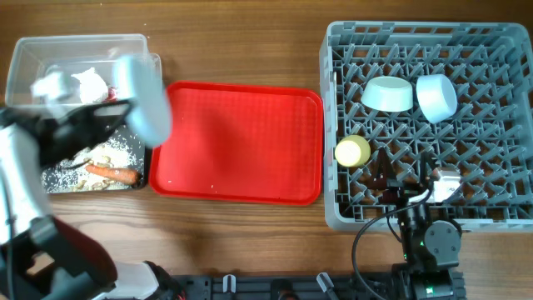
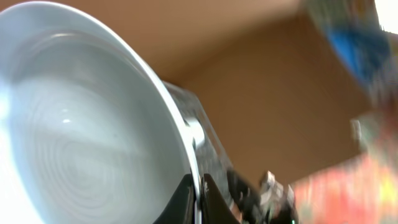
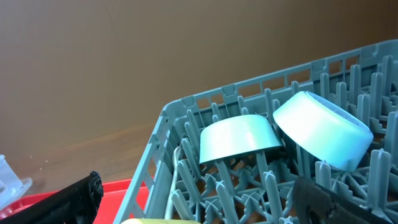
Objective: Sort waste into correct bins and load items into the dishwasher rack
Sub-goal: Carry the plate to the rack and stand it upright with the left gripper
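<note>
My left gripper (image 1: 123, 110) is shut on the rim of the round white plate (image 1: 141, 96), held tilted above the black tray (image 1: 58, 179) and the clear tub (image 1: 33, 54). In the left wrist view the jaws (image 2: 200, 194) pinch the plate's edge (image 2: 81, 124). The tub holds the white napkin (image 1: 90, 82) and a bit of red wrapper (image 1: 111, 94). The black tray holds the orange carrot (image 1: 112, 173) and beige scraps (image 1: 104, 154). The grey rack (image 1: 333, 100) holds the pale green dish (image 1: 387, 93) (image 3: 239, 140), the pale blue bowl (image 1: 435, 96) (image 3: 323, 130) and the yellow cup (image 1: 351, 152). My right gripper (image 1: 408, 179) (image 3: 202, 205) is open and empty over the rack's front.
The red serving tray (image 1: 241, 142) lies bare between the bins and the rack. The wooden table shows in front of and behind it. The rack's upright pegs (image 3: 267, 186) stand between my right fingers. The spoon is not clearly seen.
</note>
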`<state>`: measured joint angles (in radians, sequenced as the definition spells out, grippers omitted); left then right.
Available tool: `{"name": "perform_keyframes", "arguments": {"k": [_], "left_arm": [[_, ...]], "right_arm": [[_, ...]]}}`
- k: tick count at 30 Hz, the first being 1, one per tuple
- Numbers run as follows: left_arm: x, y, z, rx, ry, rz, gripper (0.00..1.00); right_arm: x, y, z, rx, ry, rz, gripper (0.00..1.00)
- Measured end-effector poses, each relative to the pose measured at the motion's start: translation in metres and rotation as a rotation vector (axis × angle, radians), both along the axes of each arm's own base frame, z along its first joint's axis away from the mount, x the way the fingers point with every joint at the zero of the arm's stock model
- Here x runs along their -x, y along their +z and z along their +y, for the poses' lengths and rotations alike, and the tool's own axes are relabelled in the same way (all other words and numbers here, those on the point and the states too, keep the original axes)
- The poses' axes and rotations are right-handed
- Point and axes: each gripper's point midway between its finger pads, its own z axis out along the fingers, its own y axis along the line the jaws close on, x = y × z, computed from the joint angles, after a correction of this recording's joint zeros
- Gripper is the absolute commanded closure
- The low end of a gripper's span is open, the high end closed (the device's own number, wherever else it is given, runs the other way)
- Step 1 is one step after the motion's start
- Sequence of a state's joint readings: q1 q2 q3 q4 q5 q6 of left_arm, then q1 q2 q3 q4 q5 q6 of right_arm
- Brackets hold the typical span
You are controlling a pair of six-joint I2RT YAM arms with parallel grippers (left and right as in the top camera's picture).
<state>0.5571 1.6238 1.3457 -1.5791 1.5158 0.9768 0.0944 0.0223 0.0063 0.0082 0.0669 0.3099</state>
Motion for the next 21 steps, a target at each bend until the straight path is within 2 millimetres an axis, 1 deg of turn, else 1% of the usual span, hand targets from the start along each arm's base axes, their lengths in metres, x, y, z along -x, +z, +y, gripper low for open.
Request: {"name": "perform_keyframes", "arguments": {"k": [1,3,4,5,6,7,8,9,11,13,14,15,16,18,20,21], "left_arm": [[-0.007,0.003,-0.024,-0.043,-0.088,-0.086,0.96],[-0.018,0.01,-0.057,-0.088,-0.206,-0.216,0.96],[-0.028,0.015,-0.088,-0.132,-0.309,-0.355,0.96],[-0.031,0.02,-0.105,-0.134,-0.359,-0.392,0.96],[-0.039,0.024,-0.129,-0.169,-0.42,-0.489,0.96],[-0.045,0.03,-0.149,-0.189,-0.457,-0.547,0.96],[-0.052,0.038,-0.176,-0.211,-0.486,-0.588,0.96],[-0.055,0.043,-0.195,-0.217,-0.495,-0.591,0.96],[-0.059,0.063,-0.247,-0.197,-0.491,-0.631,0.96],[-0.062,0.078,-0.282,-0.142,-0.446,-0.577,0.96],[-0.064,0.084,-0.301,-0.098,-0.406,-0.505,0.96],[-0.066,0.083,-0.311,-0.072,-0.387,-0.439,0.96],[-0.072,0.079,-0.326,-0.027,-0.337,-0.318,0.96],[-0.081,0.067,-0.343,0.022,-0.286,-0.164,0.96],[-0.091,0.038,-0.364,0.071,-0.233,0.038,0.96],[-0.094,0.026,-0.371,0.082,-0.22,0.107,0.96]], "right_arm": [[0.0,0.0,0.0,0.0,0.0,0.0,0.0],[0.0,0.0,0.0,0.0,0.0,-0.001,0.0],[0.0,0.0,0.0,0.0,0.0,0.0,0.0],[0.0,0.0,0.0,0.0,0.0,0.0,0.0],[0.0,0.0,0.0,0.0,0.0,0.001,0.0],[0.0,0.0,0.0,0.0,0.0,-0.001,0.0],[0.0,0.0,0.0,0.0,0.0,-0.001,0.0],[0.0,0.0,0.0,0.0,0.0,0.0,0.0],[0.0,0.0,0.0,0.0,0.0,0.0,0.01],[0.0,0.0,0.0,0.0,0.0,0.0,0.0],[0.0,0.0,0.0,0.0,0.0,0.0,0.01],[0.0,0.0,0.0,0.0,0.0,0.0,0.0],[0.0,0.0,0.0,0.0,0.0,-0.001,0.01],[0.0,0.0,0.0,0.0,0.0,0.0,0.0],[0.0,0.0,0.0,0.0,0.0,0.0,0.0],[0.0,0.0,0.0,0.0,0.0,0.0,0.0]]}}
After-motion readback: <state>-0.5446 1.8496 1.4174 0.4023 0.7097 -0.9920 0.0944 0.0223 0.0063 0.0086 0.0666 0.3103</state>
